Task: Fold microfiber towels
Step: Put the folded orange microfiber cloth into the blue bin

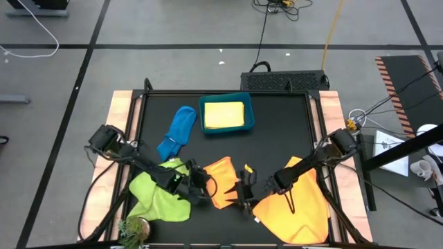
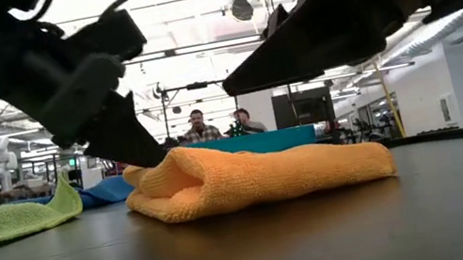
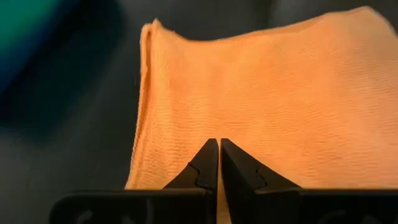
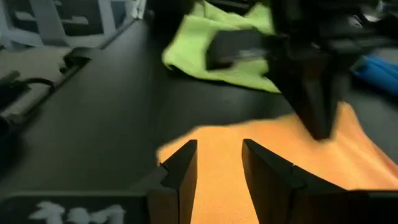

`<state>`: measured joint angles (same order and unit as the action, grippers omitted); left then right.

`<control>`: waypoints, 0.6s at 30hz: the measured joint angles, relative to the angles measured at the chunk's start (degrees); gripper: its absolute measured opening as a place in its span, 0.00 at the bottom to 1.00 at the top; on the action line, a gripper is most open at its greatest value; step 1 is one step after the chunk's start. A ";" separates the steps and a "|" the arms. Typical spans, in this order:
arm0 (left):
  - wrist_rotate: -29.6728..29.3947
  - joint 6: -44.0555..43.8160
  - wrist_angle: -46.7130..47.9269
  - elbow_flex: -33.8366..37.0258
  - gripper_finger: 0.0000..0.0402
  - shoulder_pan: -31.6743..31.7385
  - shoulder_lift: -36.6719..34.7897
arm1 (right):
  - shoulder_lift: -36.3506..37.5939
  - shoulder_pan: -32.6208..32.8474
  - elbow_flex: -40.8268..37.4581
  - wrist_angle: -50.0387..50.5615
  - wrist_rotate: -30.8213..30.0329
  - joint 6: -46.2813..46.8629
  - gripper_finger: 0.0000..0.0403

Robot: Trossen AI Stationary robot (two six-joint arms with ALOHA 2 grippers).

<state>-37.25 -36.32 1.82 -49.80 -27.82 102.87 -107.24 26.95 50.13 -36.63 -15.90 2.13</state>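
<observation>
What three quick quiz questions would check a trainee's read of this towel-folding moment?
1. True or false: the yellow towel lies inside the teal bin.
2. Which gripper has its fingers closed together over the folded orange towel: A) left gripper, B) right gripper, C) neither?
3. Fill in: the second orange towel lies spread under the ____ arm.

Key
1. True.
2. A. The left wrist view shows its fingers pressed together above the cloth, while the right gripper's fingers stand apart.
3. Right.
</observation>
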 joint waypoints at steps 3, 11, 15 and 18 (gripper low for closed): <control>2.23 0.00 0.03 0.00 0.05 1.47 0.00 | -3.12 0.34 0.00 -4.47 -0.01 -0.06 0.30; 4.43 0.00 0.18 0.00 0.05 2.45 0.00 | -10.85 -0.85 0.07 -10.37 2.71 2.25 0.30; 4.49 -0.01 0.28 0.00 0.05 2.47 0.00 | -11.96 -0.99 0.18 -7.99 2.69 3.42 0.30; 6.82 -1.51 1.36 0.00 0.05 2.47 0.00 | -11.49 -1.00 0.29 -4.12 2.56 4.05 0.30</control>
<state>-30.43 -37.83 3.18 -49.80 -25.34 102.87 -118.73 25.95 50.42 -40.75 -13.35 6.18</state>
